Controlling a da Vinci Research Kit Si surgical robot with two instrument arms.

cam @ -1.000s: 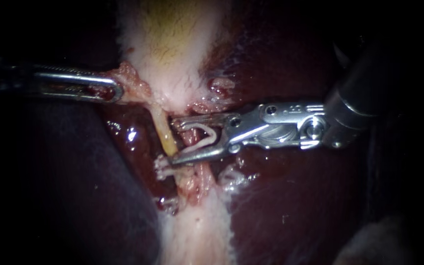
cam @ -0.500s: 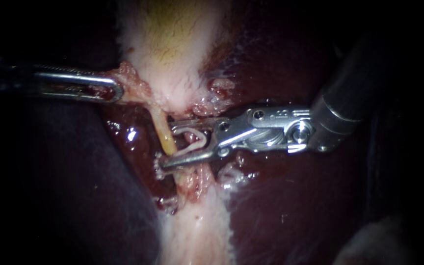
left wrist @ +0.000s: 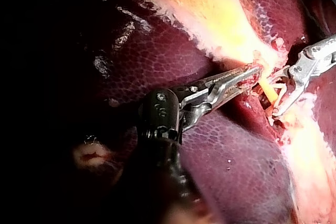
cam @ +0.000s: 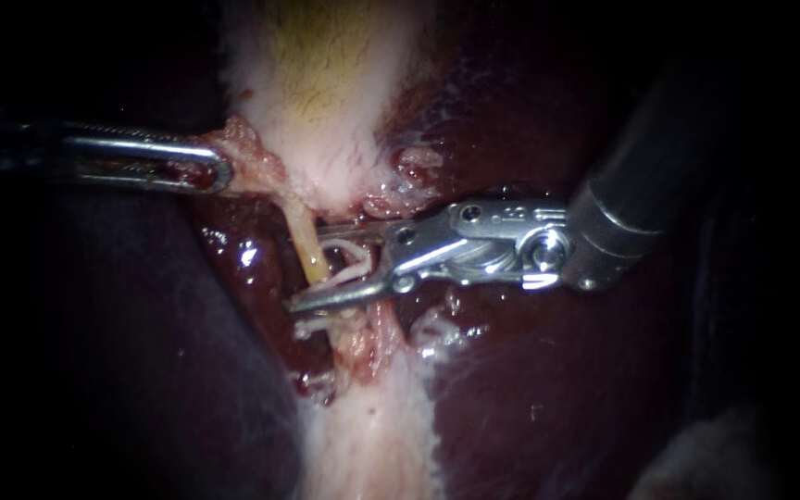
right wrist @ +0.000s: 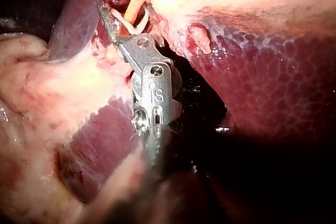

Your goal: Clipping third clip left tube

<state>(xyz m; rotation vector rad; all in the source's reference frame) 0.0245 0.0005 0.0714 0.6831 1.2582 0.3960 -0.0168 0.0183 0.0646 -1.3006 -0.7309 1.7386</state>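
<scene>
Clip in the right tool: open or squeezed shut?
Open: the clip is spread, legs apart, held between the right instrument's jaws at the yellow tube.

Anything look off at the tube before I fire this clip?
Nothing stands out. The clip sits open in the right instrument, straddling the yellow tube; the left instrument holds the gallbladder by its edge. No tear or leak shows.

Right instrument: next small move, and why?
Probably push the end effector of the right instrument a little further left. The yellowish tube sits inside it, at the open end of the white clip it carries, while the left instrument grips tissue beside the gallbladder.
</scene>
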